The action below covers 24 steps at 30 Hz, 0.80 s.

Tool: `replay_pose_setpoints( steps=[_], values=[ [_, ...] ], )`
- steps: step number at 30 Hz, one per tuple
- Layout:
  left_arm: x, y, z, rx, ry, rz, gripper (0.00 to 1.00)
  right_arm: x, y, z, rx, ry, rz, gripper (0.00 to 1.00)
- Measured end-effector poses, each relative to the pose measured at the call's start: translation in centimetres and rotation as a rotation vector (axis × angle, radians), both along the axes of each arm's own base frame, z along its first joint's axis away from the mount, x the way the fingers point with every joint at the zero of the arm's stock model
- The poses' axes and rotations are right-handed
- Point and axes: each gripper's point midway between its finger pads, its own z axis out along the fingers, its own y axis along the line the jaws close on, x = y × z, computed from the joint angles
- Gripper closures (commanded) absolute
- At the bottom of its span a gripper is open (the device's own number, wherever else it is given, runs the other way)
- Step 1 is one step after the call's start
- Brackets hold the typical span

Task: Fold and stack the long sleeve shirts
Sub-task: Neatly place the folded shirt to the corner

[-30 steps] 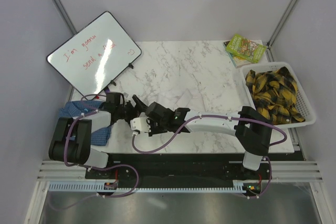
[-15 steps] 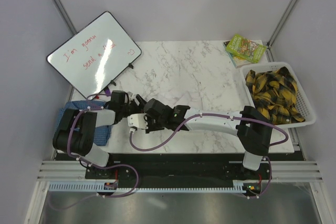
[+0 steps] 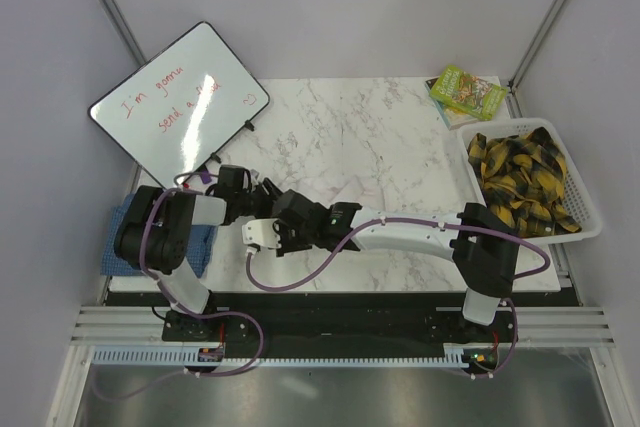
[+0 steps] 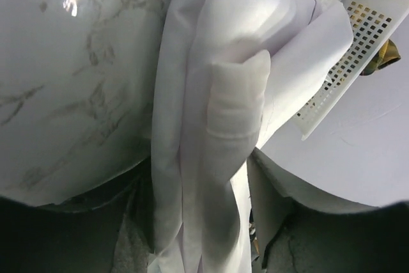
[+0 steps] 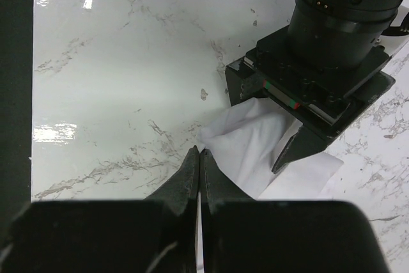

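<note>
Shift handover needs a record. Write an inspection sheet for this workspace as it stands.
Surface: marble table, glossy, no spills seen.
Job's things: white shirt bunched at the front left; blue shirt at the left edge, partly under the left arm. Only the blue one is folded.
Clutter: book far right; basket holding plaid cloth; whiteboard far left.
Hands: left hand open, straddling a fold of the white shirt; right hand shut, tips at that shirt's edge, pinch cannot be told.
Cables: purple cables along both arms, one loop over the table's front.
Surroundings: grey walls; nothing else seen.
</note>
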Motion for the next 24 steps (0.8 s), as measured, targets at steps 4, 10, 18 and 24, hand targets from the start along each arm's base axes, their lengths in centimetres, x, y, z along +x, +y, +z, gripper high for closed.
replay_pose_setpoints(
  steps=[4, 10, 18, 24],
  values=[
    [0.2, -0.2, -0.5, 0.008, 0.01, -0.005, 0.91, -0.1, 0.0, 0.0, 0.003, 0.007, -0.002, 1.0],
    [-0.4, 0.5, -1.1, 0.119, 0.081, -0.059, 0.98, -0.3, 0.1, 0.3, 0.016, 0.021, -0.012, 0.61],
    [0.5, 4.6, 4.0, 0.387, -0.061, -0.204, 0.98, 0.0, -1.8, 6.0, 0.137, 0.007, -0.077, 0.49],
    [-0.7, 8.1, 6.8, 0.565, -0.139, -0.304, 0.98, 2.9, -4.4, 8.6, 0.183, -0.022, -0.182, 0.5]
  ],
)
